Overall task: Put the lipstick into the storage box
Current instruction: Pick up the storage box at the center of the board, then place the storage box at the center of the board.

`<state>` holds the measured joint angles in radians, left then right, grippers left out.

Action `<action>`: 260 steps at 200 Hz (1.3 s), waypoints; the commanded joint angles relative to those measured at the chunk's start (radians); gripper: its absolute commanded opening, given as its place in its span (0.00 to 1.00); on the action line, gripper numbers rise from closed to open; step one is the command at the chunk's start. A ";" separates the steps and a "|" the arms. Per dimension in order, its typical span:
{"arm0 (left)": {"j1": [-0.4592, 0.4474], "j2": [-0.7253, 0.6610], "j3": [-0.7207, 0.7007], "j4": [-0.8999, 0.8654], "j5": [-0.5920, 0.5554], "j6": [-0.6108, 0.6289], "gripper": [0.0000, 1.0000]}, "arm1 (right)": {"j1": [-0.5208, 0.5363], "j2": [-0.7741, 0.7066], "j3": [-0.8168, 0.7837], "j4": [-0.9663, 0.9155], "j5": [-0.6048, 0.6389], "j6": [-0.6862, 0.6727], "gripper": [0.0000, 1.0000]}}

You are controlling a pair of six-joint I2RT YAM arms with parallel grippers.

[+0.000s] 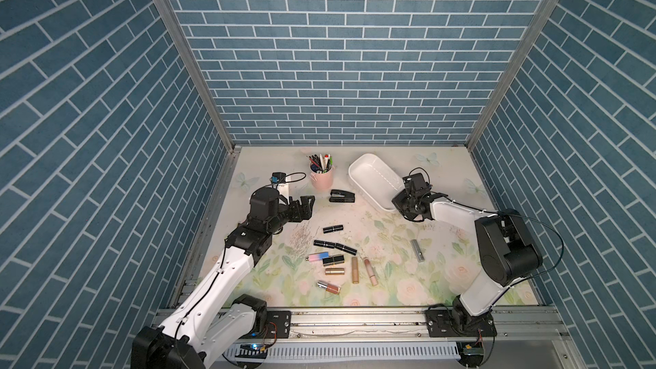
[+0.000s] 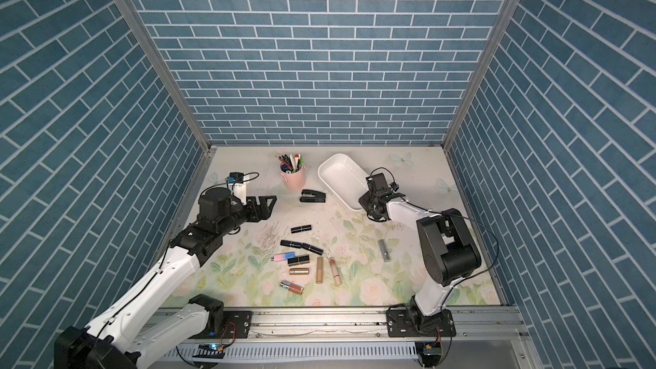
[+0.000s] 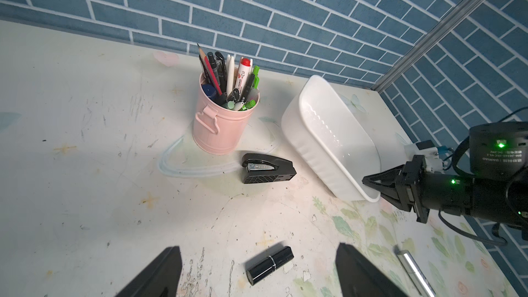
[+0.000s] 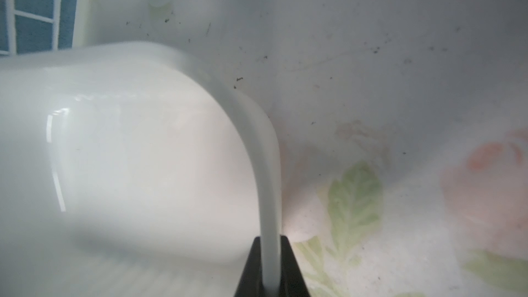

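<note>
White plastic is pinched between the right gripper's (image 4: 271, 265) closed jaws: the rim of the storage box (image 1: 372, 177), at the end nearest that arm. The left gripper (image 3: 257, 248) hangs wide open near a black lipstick (image 3: 270, 264) lying on the floral table (image 1: 408, 278), well apart from the box.

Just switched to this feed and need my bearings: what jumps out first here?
The right gripper is shut on the rim of the white storage box at the back of the table, just right of centre, one finger inside, one outside. Loose lipsticks lie scattered mid-table, none in the box yet. The left gripper stands open, a black lipstick on the table framed between its fingers in its wrist view.
</note>
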<state>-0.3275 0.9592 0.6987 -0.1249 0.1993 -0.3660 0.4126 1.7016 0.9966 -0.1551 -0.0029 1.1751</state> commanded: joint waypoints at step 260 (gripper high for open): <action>-0.004 0.100 0.017 0.091 0.278 -0.045 0.90 | -0.049 0.003 0.120 -0.459 -0.111 -0.904 0.00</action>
<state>-0.3275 1.0569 0.7139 -0.0860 0.4583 -0.3866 0.3470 1.6630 1.1221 -0.6476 -0.0952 0.2798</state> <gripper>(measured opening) 0.904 0.106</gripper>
